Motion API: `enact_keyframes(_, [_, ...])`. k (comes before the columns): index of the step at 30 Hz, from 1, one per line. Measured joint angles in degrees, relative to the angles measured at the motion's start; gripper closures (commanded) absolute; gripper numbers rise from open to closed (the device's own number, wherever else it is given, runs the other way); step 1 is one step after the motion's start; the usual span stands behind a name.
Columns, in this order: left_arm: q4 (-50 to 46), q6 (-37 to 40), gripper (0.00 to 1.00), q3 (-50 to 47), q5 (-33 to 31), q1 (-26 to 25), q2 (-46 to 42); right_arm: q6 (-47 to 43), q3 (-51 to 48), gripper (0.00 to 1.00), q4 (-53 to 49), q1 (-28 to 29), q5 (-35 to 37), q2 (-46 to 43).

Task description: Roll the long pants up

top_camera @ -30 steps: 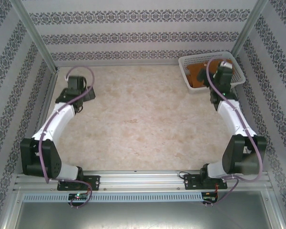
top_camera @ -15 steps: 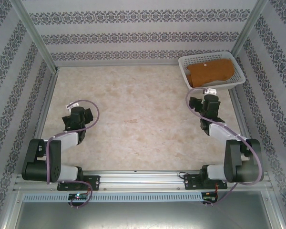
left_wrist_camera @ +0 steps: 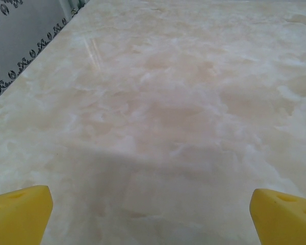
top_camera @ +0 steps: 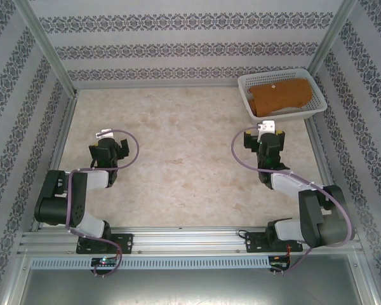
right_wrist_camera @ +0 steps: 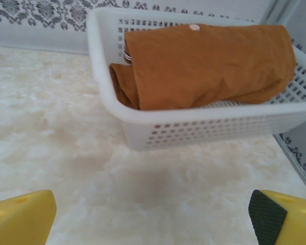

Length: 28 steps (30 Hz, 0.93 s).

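The long pants (top_camera: pixel 280 95) lie as a rust-brown roll inside the white basket (top_camera: pixel 246 95) at the table's back right corner. In the right wrist view the long pants (right_wrist_camera: pixel 209 64) fill the basket (right_wrist_camera: pixel 194 130), with a light button on top. My right gripper (top_camera: pixel 267 128) is folded back a short way in front of the basket, open. Its yellow fingertips (right_wrist_camera: pixel 20 217) stand wide apart over bare table, and the right gripper (right_wrist_camera: pixel 152 219) holds nothing. My left gripper (top_camera: pixel 104 135) is drawn back at the left. The left gripper (left_wrist_camera: pixel 152 217) is open and empty over the marble top.
The pale marbled table top (top_camera: pixel 178 146) is walled by patterned panels (top_camera: pixel 178 51) at the back and both sides, with metal posts at the back corners. The side wall (left_wrist_camera: pixel 20 56) runs close to the left gripper. The basket sits against the right wall.
Both arms have pulled back toward their bases and folded. The right gripper came away from the basket, leaving the rolled pants in it. The left gripper came down lower at the left.
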Motion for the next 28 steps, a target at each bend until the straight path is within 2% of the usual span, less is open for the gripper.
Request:
enact_keyframes(6, [0.9, 1.4, 0.0, -0.2, 1.8, 0.0, 0.1, 0.5, -1.3, 0.02, 3.8, -1.0, 0.6, 7.7])
enact_keyframes(8, [5.8, 1.9, 0.0, -1.8, 3.4, 0.1, 0.9, 1.0, -1.5, 0.02, 4.9, -2.4, -0.5, 8.0])
enact_keyframes(11, [8.1, 2.1, 0.0, -3.7, 4.6, 0.1, 2.4, 2.4, -4.9, 0.02, 14.1, -5.2, -3.0, 9.4])
enact_keyframes(28, [10.3, 2.9, 0.0, -4.3, 7.8, 0.1, 2.6, 3.9, -5.5, 0.02, 15.5, -6.4, -7.5, 10.2])
